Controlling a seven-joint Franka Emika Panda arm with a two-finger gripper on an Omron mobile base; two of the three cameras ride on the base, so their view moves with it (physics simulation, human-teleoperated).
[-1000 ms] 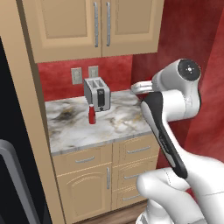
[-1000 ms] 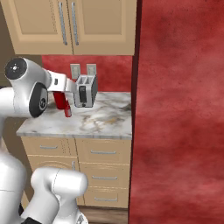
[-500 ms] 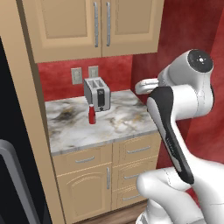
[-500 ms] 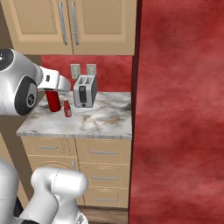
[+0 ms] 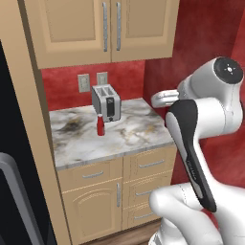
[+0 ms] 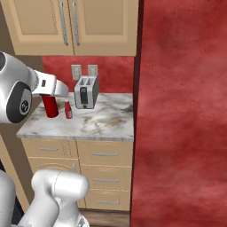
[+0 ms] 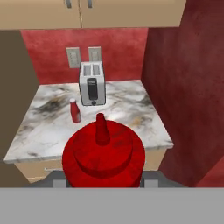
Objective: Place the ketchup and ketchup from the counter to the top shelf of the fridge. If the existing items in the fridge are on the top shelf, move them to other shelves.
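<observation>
My gripper [image 7: 104,177] is shut on the darker red ketchup bottle [image 7: 103,153], seen from above with its tapering neck pointing up the view. In the right base view this bottle [image 6: 50,105] hangs upright under the hand, off the counter's left front corner, with the gripper [image 6: 49,98] around its top. The second ketchup bottle [image 5: 100,125] [image 6: 68,109] [image 7: 75,110], smaller with a paler top, stands upright on the marbled counter [image 5: 124,139] just in front of the toaster. The black fridge [image 5: 12,124] and its grey bar handle [image 5: 16,196] fill the left edge of the left base view.
A silver toaster [image 5: 106,101] [image 6: 86,91] stands at the back of the counter below two wall outlets. Beige upper cabinets [image 5: 103,26] hang above. A dark red wall [image 6: 181,115] closes the counter's right side. Drawers and a cupboard door [image 5: 119,191] sit below.
The arm has drawn back from the counter with the darker bottle held, sliding left in the right base view. The bottle on the counter has stayed put.
</observation>
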